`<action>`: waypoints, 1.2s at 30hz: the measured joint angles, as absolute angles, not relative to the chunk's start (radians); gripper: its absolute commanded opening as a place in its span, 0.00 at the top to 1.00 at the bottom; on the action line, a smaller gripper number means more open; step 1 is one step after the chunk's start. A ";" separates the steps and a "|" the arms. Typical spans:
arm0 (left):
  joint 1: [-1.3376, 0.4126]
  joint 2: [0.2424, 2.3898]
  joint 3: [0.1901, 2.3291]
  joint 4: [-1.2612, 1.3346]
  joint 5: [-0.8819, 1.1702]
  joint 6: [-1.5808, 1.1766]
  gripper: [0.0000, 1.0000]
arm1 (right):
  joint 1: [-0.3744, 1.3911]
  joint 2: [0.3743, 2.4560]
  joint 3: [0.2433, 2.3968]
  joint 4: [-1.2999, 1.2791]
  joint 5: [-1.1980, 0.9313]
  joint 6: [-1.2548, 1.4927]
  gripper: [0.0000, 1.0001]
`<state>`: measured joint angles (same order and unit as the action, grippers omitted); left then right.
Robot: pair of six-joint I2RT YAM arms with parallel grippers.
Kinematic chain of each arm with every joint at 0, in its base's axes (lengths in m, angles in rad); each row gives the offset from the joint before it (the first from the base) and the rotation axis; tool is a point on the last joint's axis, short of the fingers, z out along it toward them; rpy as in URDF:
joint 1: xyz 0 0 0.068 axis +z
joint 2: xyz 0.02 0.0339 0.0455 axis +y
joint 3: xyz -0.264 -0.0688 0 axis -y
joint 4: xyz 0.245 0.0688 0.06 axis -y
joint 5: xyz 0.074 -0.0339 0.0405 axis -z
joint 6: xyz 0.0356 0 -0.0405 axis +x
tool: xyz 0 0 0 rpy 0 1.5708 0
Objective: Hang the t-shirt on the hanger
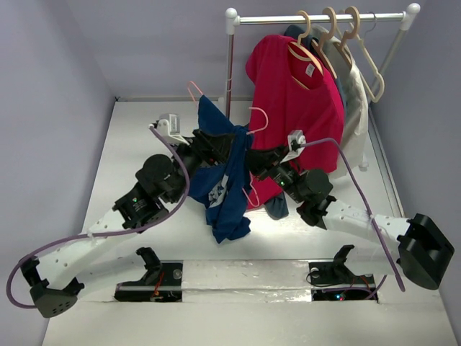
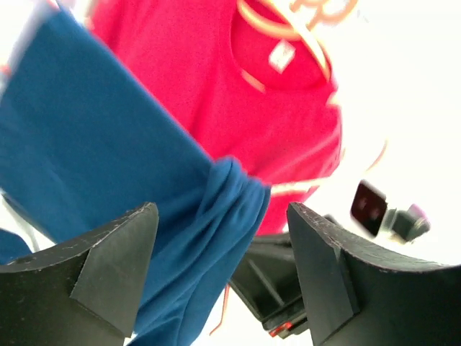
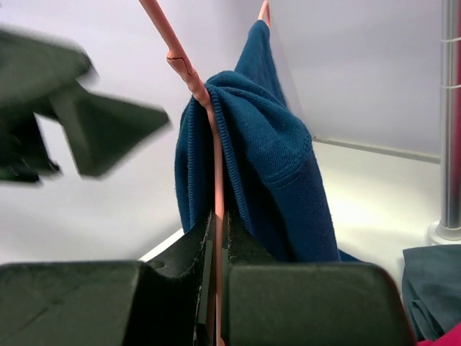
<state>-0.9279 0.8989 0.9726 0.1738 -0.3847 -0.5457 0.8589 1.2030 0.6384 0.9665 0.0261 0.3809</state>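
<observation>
Right tool point(image 3: 217, 231): clamped on thin pink wire hanger point(image 3: 180, 65). Left tool point(image 2: 222, 210): spread wide, empty. Navy-blue cotton t-shirt point(image 3: 266, 166): bunched at 1 o'clock of clamp point; unheld, may slip off wire.

top: high, rear, looking down | left wrist: close, upward | right wrist: close, level | shared: t-shirt point(image 1: 225, 191) point(image 2: 108, 158) point(image 3: 274, 173)

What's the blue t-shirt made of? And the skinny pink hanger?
The t-shirt looks like soft knitted cloth, probably cotton: matte, with tiny ribs and stitching along its edge. The hanger looks like smooth plastic or coated wire; I can't tell which.
</observation>
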 measured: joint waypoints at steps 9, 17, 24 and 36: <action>-0.759 0.936 1.118 0.145 -0.408 -0.498 0.34 | 0.859 1.178 0.621 0.966 0.025 0.389 1.00; -0.634 1.082 1.143 0.138 -0.316 -0.503 0.38 | 0.859 1.142 0.618 0.958 -0.001 0.394 1.00; -0.614 1.098 1.143 0.209 -0.276 -0.501 0.41 | 0.859 1.139 0.605 0.952 -0.028 0.401 1.00; -0.604 1.137 1.129 0.274 -0.288 -0.467 0.42 | 0.859 1.136 0.604 0.949 -0.039 0.408 1.00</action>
